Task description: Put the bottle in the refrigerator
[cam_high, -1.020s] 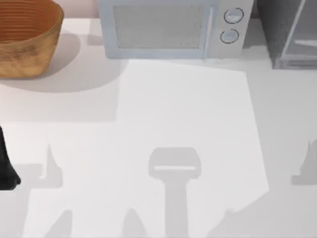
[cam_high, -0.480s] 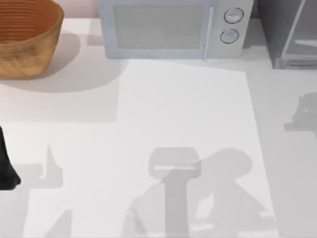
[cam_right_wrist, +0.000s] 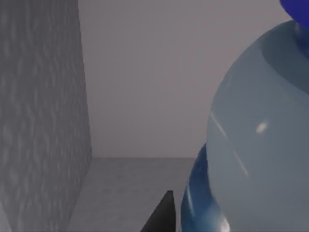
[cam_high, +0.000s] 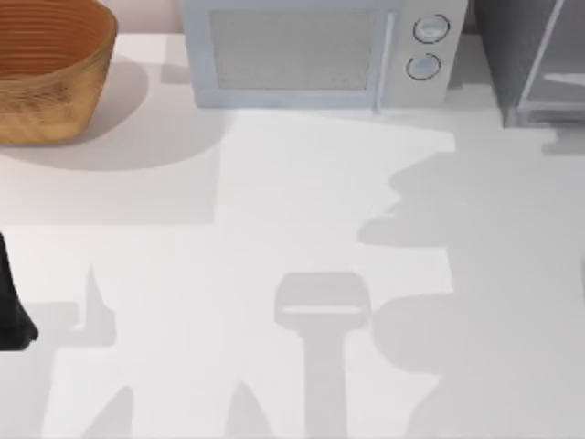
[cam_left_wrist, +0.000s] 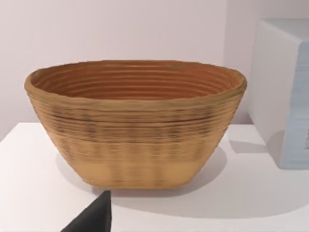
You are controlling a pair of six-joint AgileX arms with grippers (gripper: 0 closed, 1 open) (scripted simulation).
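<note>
**Bottle held close before the refrigerator**

In my right wrist view the small opaque grey-blue and dark blue bottle with blue cap [cam_right_wrist: 256, 145] sits just beside the right tool, whose dark fingertip [cam_right_wrist: 161, 215] shows beside it. I judge the tool holds it, though I cannot tell surely. The dark grey boxy refrigerator [cam_high: 535, 59] stands at the surface's far right; its grey wall is near ahead. My left arm [cam_high: 11, 311] is parked at the left edge.
</note>
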